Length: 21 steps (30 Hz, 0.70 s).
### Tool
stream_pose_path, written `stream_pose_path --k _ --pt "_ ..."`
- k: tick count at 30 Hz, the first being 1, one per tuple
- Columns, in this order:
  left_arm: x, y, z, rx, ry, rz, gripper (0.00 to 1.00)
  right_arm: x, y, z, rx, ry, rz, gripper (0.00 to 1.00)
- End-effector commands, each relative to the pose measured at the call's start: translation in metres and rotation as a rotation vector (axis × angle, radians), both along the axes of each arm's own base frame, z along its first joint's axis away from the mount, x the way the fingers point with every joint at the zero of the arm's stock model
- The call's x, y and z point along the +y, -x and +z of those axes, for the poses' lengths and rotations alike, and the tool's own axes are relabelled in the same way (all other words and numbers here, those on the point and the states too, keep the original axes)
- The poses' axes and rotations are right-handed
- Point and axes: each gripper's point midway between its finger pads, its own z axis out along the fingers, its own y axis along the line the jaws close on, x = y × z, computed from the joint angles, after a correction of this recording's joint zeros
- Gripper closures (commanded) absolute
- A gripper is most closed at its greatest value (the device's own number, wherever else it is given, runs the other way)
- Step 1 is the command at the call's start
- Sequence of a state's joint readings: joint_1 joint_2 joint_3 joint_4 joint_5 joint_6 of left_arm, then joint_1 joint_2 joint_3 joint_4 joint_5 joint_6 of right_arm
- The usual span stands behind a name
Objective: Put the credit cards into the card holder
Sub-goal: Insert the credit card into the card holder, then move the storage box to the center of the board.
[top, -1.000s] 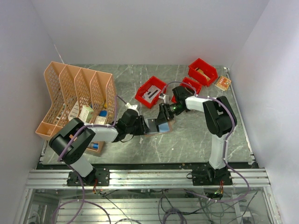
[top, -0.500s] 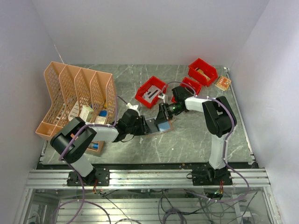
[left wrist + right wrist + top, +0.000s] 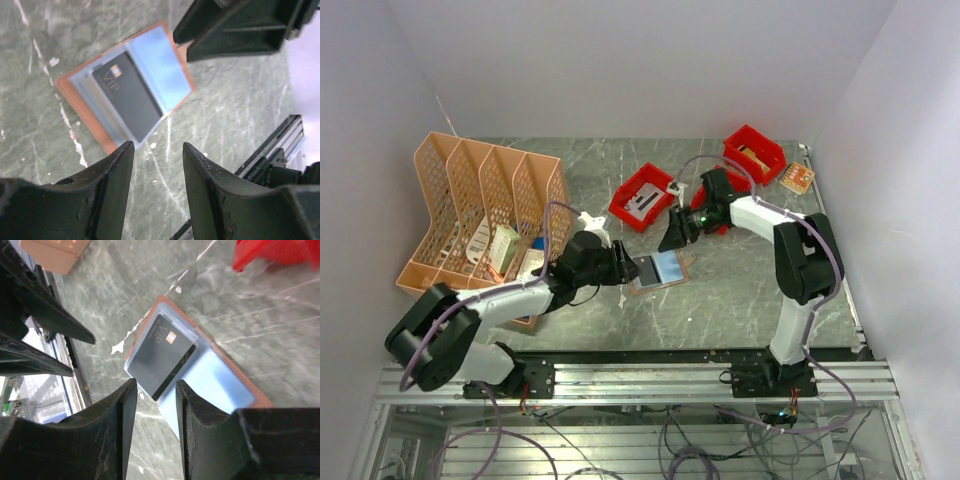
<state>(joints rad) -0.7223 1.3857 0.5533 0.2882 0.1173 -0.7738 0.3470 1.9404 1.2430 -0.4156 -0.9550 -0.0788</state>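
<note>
- The card holder [image 3: 655, 270] lies open and flat on the grey-green marbled table [image 3: 740, 290], about mid-table, between the two arms; its tan-brown rim shows all round
- On its left half sits the dark card [image 3: 127, 102], over the greyish pockets; gold letters reading "VIP" run along one end, with a small gold chip beside them; whether it is slid into a pocket or only lying on top, I cannot tell
- The light blue card [image 3: 160, 67] covers the right half, just beside the dark one; no writing can be made out on it
- The left gripper [image 3: 620, 265] hangs just left of the holder, fingers parted with bare table showing between them; it has hold of nothing
- The right gripper [image 3: 675, 235] hovers over the holder's far right corner; its fingers stand a little apart, empty, clear of both cards
- Far behind are three red bins [image 3: 642, 196]; the leftmost one holds a black-and-white item whose print is too small to read
- A peach mesh file rack [image 3: 485, 190] stands at the left with small boxes in it; their labels are unreadable from here
</note>
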Motion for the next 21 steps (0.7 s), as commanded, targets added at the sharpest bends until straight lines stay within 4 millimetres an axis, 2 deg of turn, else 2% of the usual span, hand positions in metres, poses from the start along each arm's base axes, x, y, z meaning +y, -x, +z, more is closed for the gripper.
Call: stream_pose_path --k 1,4,6,9,12,14,16,17,18,19,21 --pt "0.003 -0.009 0.044 -0.125 0.030 -0.001 0.45 -0.024 -0.030 0.048 -0.200 -0.042 -0.007 0.64" --pt "0.003 -0.015 0.079 -0.227 0.058 -0.002 0.44 -0.047 -0.057 0.080 -0.368 -0.040 -0.056 0.65" --pt "0.005 -0.021 0.103 -0.306 0.074 0.015 0.40 -0.072 -0.083 0.105 -0.531 -0.014 -0.120 0.66" --pt "0.013 -0.029 0.132 -0.397 0.102 0.065 0.24 -0.124 -0.130 0.125 -0.708 0.091 -0.287 0.64" --pt "0.016 -0.033 0.146 -0.439 0.131 0.094 0.15 -0.179 -0.175 0.134 -0.727 0.201 -0.432 0.65" --pt "0.014 -0.031 0.145 -0.435 0.141 0.083 0.15 -0.211 -0.199 0.122 -0.671 0.280 -0.522 0.69" --pt "0.012 -0.028 0.142 -0.420 0.153 0.073 0.16 -0.238 -0.221 0.113 -0.648 0.333 -0.603 0.90" --pt "0.012 -0.027 0.139 -0.412 0.160 0.069 0.16 -0.251 -0.232 0.109 -0.645 0.372 -0.641 0.98" --pt "0.011 -0.025 0.136 -0.403 0.165 0.064 0.16 -0.261 -0.240 0.103 -0.640 0.408 -0.661 1.00" --pt "0.011 -0.024 0.133 -0.392 0.168 0.061 0.16 -0.271 -0.251 0.088 -0.622 0.453 -0.677 1.00" --pt "0.013 -0.021 0.129 -0.383 0.175 0.062 0.16 -0.287 -0.267 0.079 -0.626 0.519 -0.712 1.00"
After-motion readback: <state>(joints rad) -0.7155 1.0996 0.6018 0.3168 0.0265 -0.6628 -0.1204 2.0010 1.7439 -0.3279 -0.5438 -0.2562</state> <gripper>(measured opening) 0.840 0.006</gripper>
